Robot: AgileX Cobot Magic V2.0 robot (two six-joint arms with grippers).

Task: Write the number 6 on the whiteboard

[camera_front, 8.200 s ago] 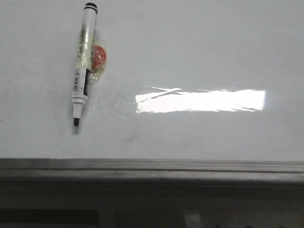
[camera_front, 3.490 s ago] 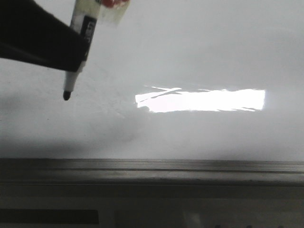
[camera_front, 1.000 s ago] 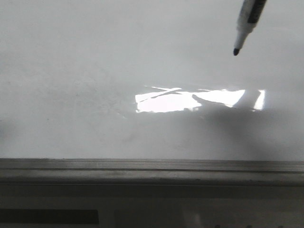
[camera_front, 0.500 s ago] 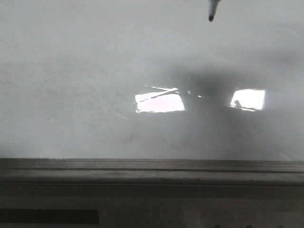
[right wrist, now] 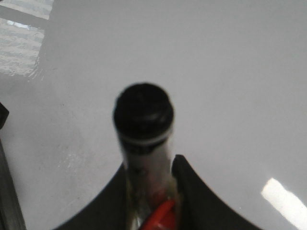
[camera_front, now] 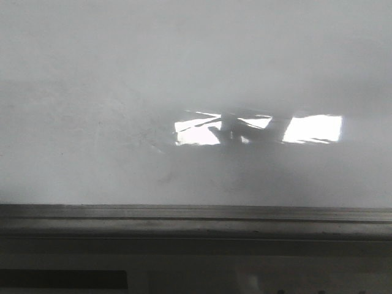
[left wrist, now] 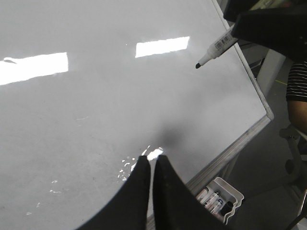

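White and unmarked, the whiteboard (camera_front: 92,73) is lying flat while the right hand (right wrist: 149,191) is clamping a marker (left wrist: 214,49) tip-down above it, ready to write; the left hand (left wrist: 149,165) is hovering pinched together.

The left gripper (left wrist: 152,160) hangs over the whiteboard (left wrist: 96,110), its two dark fingers (left wrist: 136,182) pressed almost together with nothing between them. Near the board's far corner a marker (left wrist: 216,48) is held tip-down above the surface by a dark arm (left wrist: 273,26). Beyond the railed edge sits a small tray of markers (left wrist: 218,196).
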